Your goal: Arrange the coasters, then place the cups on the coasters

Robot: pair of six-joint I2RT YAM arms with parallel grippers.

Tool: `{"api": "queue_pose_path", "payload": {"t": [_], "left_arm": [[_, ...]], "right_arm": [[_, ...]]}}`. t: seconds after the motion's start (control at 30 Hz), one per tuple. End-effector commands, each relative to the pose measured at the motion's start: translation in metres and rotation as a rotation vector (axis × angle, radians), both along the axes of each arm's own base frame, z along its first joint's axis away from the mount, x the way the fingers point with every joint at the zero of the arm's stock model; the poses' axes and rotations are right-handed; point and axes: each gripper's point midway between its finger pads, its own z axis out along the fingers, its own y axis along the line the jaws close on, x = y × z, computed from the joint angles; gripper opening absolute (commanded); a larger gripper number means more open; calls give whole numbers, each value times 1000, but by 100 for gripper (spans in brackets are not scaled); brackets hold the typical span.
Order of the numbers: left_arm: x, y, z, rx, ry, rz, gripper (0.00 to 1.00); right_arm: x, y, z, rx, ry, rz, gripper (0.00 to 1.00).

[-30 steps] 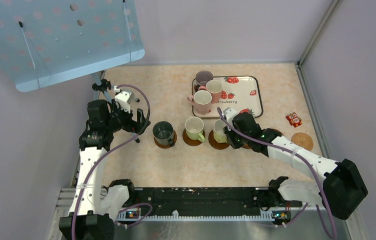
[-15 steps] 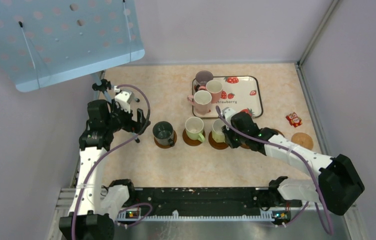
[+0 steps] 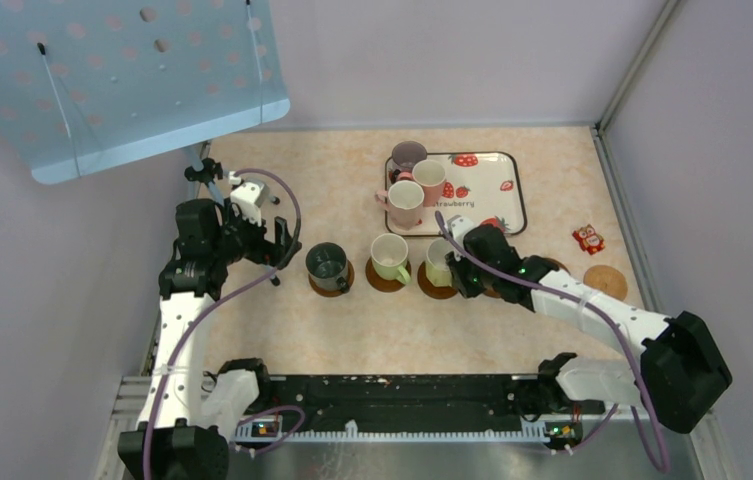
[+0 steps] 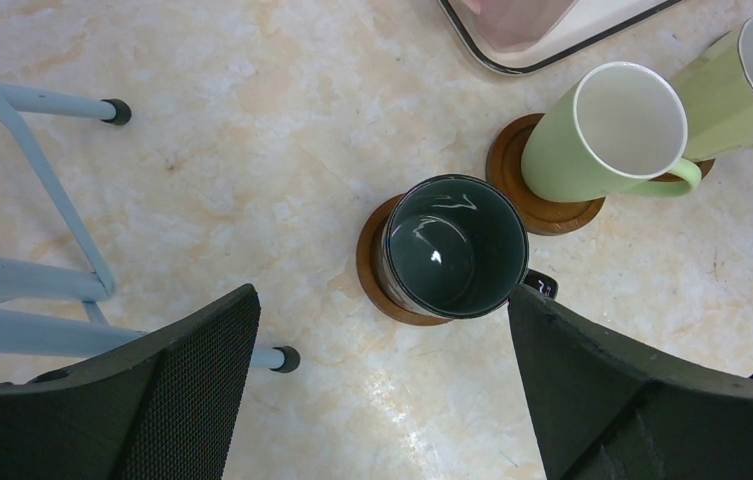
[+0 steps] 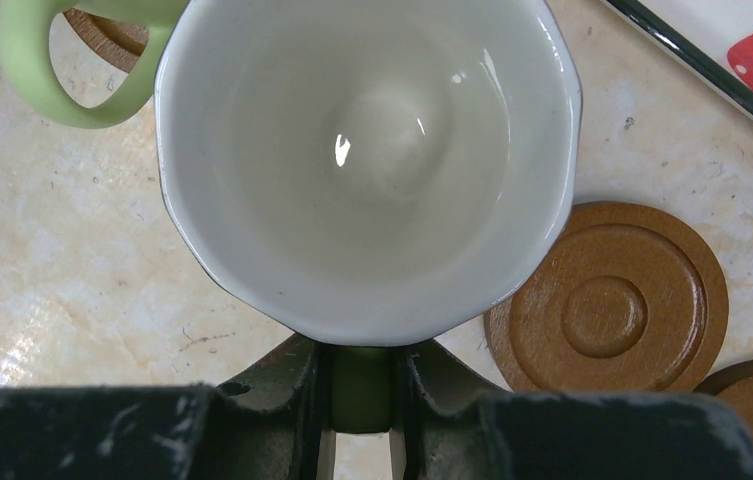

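Note:
Three brown coasters stand in a row, each with a cup over it. The dark grey-green cup [image 3: 327,264] [image 4: 452,245] is on the left coaster [image 4: 377,275]. A pale yellow-green cup [image 3: 390,256] [image 4: 607,130] is on the middle coaster [image 4: 527,195]. My right gripper [image 3: 455,268] [image 5: 360,385] is shut on the handle of the second yellow-green cup [image 3: 439,262] [image 5: 372,160], above the third coaster [image 3: 437,288]. Whether this cup touches the coaster is hidden. Bare coasters [image 5: 607,300] [image 3: 605,282] lie to its right. My left gripper [image 3: 277,245] [image 4: 382,400] hangs open left of the dark cup.
The strawberry-print tray [image 3: 492,195] at the back carries two pink cups [image 3: 405,203] and a mauve cup [image 3: 408,156]. A small red toy [image 3: 588,238] lies to the right. A blue perforated board [image 3: 122,80] on thin legs [image 4: 52,180] stands at the left.
The right arm has swayed a little and come back, its grip on the cup handle unchanged. The left arm has not moved.

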Motion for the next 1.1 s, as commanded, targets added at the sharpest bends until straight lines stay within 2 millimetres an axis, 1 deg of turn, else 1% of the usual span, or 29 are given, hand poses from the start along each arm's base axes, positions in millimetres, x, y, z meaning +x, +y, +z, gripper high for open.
{"api": "queue_pose_path", "payload": {"t": [0.0, 0.03, 0.1, 0.2, 0.3, 0.43, 0.57, 0.63, 0.67, 0.8, 0.9, 0.97, 1.0, 1.07], "left_arm": [[4, -2, 11, -10, -38, -12, 99], [4, -2, 11, -11, -38, -13, 99], [4, -2, 11, -9, -40, -11, 99], [4, -2, 11, -10, -39, -11, 99], [4, -1, 11, -8, -40, -11, 99], [5, -1, 11, -5, -42, -12, 99], [4, -3, 11, -9, -44, -23, 99], [4, -4, 11, -12, -45, -34, 99], [4, -6, 12, -14, -48, -48, 99], [0, -15, 11, -6, -37, -123, 99], [-3, -31, 12, -6, -24, -220, 99], [-2, -40, 12, 7, -20, -271, 99], [-3, -52, 13, 16, -20, -318, 99], [0, -68, 13, 33, -29, -380, 99]], "right_arm": [[-2, 5, 12, 48, -26, -2, 8], [-2, 5, 11, 47, -23, -3, 8], [-2, 5, 10, 46, -17, -6, 11], [-2, 5, 7, 39, -9, -6, 30], [-2, 5, 7, 37, -5, -7, 41], [-4, 8, 12, 54, -4, 6, 56], [-6, 11, 22, 78, -13, 29, 78], [-7, 14, 35, 96, -32, 55, 86], [-8, 15, 42, 105, -41, 70, 88], [-9, 24, 78, 152, -100, 143, 89], [-7, 34, 111, 184, -140, 208, 90], [-3, 41, 133, 209, -155, 225, 90], [2, 45, 148, 227, -173, 226, 90], [18, 47, 166, 254, -192, 201, 91]]}}
